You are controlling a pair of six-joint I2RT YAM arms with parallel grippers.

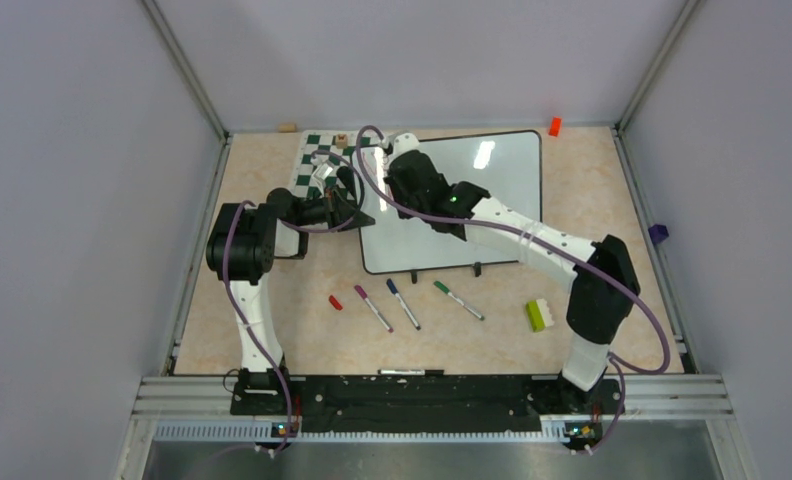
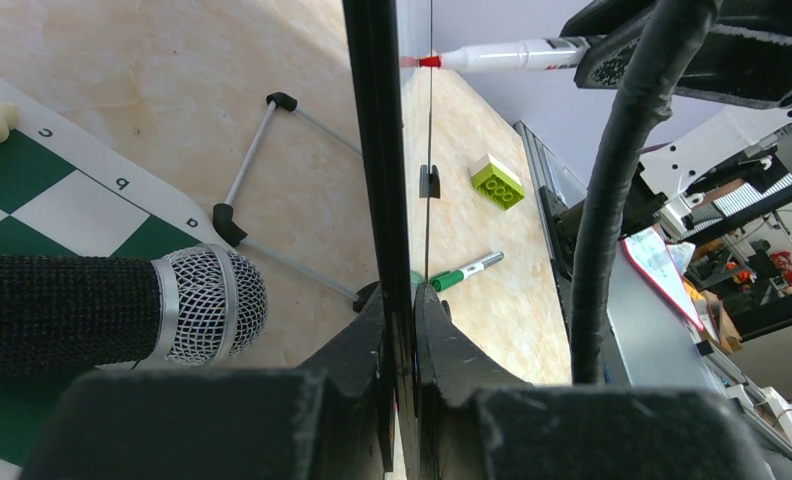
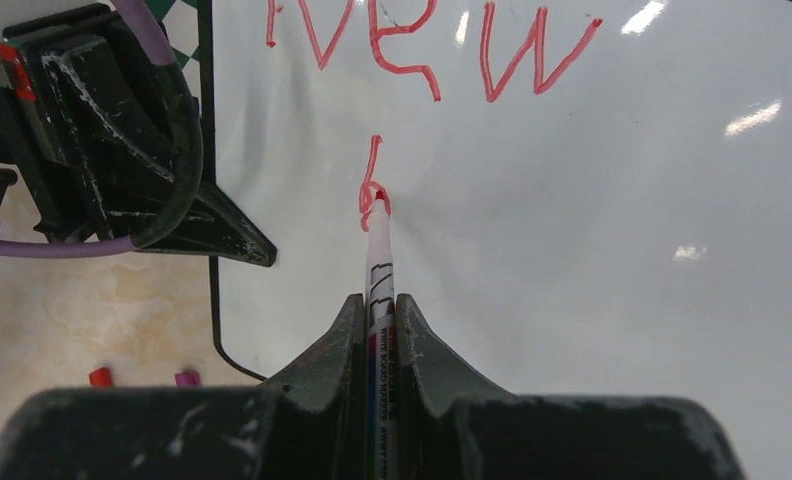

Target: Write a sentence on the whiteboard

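Whiteboard (image 1: 507, 180) sits on the counter (image 1: 272, 320), its left edge clenched in my left tool (image 2: 397, 300). My right tool (image 3: 377, 310) grips a red marker (image 3: 379, 255), whose tip touches the board just under the sentence (image 3: 412, 45). So far that reads "New" in red, with one letter begun below. Loose pens (image 1: 404, 303) lie off the whiteboard's near edge, and the chessboard mat (image 1: 312, 160) sits at its far left corner.

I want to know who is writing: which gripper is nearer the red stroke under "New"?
Right. The right gripper holds the red marker with its tip on that red stroke; the left gripper clamps the whiteboard at its left edge, off to the stroke's side.
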